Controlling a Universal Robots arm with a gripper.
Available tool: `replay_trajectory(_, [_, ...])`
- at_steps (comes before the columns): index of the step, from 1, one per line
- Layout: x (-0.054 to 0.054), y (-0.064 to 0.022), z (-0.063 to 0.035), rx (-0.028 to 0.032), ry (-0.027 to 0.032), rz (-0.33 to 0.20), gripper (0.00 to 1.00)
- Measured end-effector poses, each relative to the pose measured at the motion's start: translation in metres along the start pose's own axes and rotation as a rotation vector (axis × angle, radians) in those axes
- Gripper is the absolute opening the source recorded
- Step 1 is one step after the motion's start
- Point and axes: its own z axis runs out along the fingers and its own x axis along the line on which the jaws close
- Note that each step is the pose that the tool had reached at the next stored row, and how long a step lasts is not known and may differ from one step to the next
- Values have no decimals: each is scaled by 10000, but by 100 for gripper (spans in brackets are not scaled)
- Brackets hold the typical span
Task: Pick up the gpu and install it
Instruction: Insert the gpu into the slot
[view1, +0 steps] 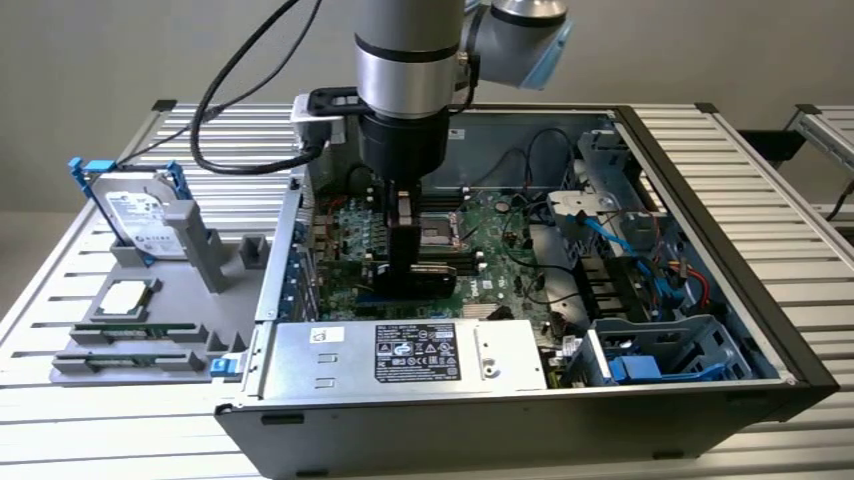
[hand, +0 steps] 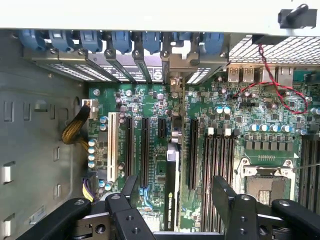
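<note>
The gpu (hand: 172, 170) stands on edge in a motherboard (hand: 150, 100) slot, a thin black card with a green edge; its silver bracket end reaches the rear slot covers (hand: 172, 62). My gripper (hand: 175, 185) is open and straddles the card, with one finger (hand: 131, 184) and the other finger (hand: 221, 187) each clear of its sides. In the exterior view the gripper (view1: 404, 250) reaches straight down into the open computer case (view1: 747, 300), low over the motherboard (view1: 501, 250).
Empty black expansion slots (hand: 136, 145) and memory slots (hand: 220, 155) flank the card, beside the CPU socket (hand: 265, 182). A red wire (hand: 272, 82) loops near the rear ports. Outside the case, a grey holder (view1: 160, 340) carries a blue-framed hard drive (view1: 140, 215) and memory sticks (view1: 134, 330).
</note>
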Motion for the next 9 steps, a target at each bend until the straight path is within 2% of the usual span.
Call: replay_trajectory(9, [5, 10, -299, 0, -1, 0, 70])
